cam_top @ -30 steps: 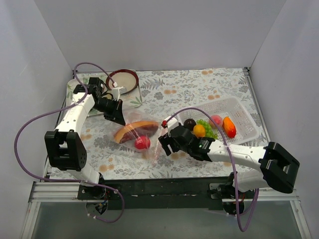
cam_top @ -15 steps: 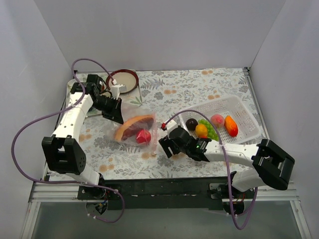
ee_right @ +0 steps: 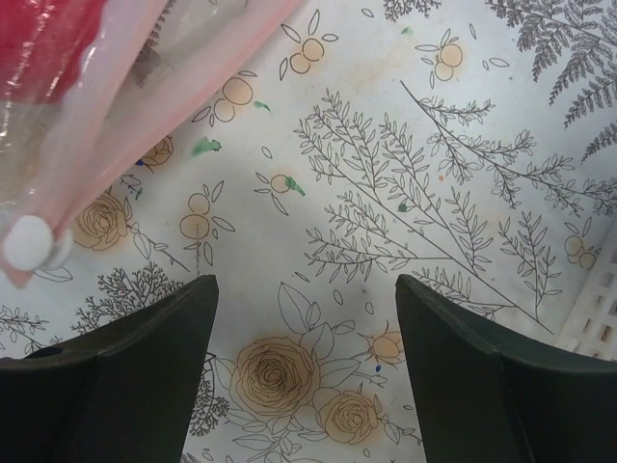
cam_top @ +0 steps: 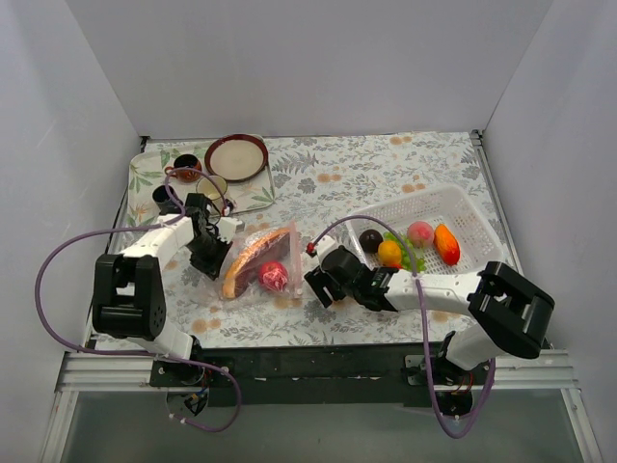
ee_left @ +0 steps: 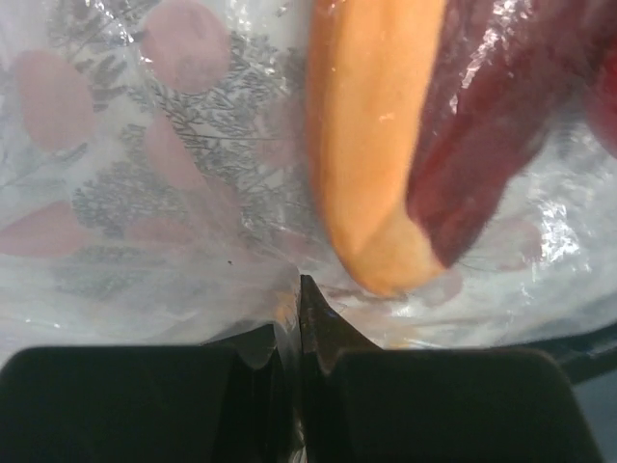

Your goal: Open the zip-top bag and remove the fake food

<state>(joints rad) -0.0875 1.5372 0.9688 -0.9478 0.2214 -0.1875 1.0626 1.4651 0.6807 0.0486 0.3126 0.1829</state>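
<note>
The zip-top bag (cam_top: 253, 280) lies on the flowered cloth left of centre, its pink zip strip (cam_top: 297, 253) on the right side. Inside it are a long orange and maroon piece (cam_top: 253, 258) and a red ball (cam_top: 273, 277). My left gripper (cam_top: 214, 258) is shut on the bag's left edge; in the left wrist view (ee_left: 294, 289) the plastic is pinched between the jaws, with the orange and maroon piece (ee_left: 371, 145) just beyond. My right gripper (cam_top: 314, 281) is open and empty beside the zip strip (ee_right: 125, 96) and its white slider (ee_right: 27, 241). Other fake food (cam_top: 388, 253) lies in the basket.
The white mesh basket (cam_top: 463, 217) at the right holds a dark purple ball (cam_top: 369, 239), green grapes (cam_top: 407, 253), a pink fruit (cam_top: 418, 232) and an orange piece (cam_top: 444, 244). A tray (cam_top: 145, 174) at the back left carries a brown-rimmed plate (cam_top: 237, 156) and cups (cam_top: 185, 166).
My left arm has come down and toward the near edge, lowering the bag from hanging to lying on the cloth. My right gripper has shifted slightly left, still open.
</note>
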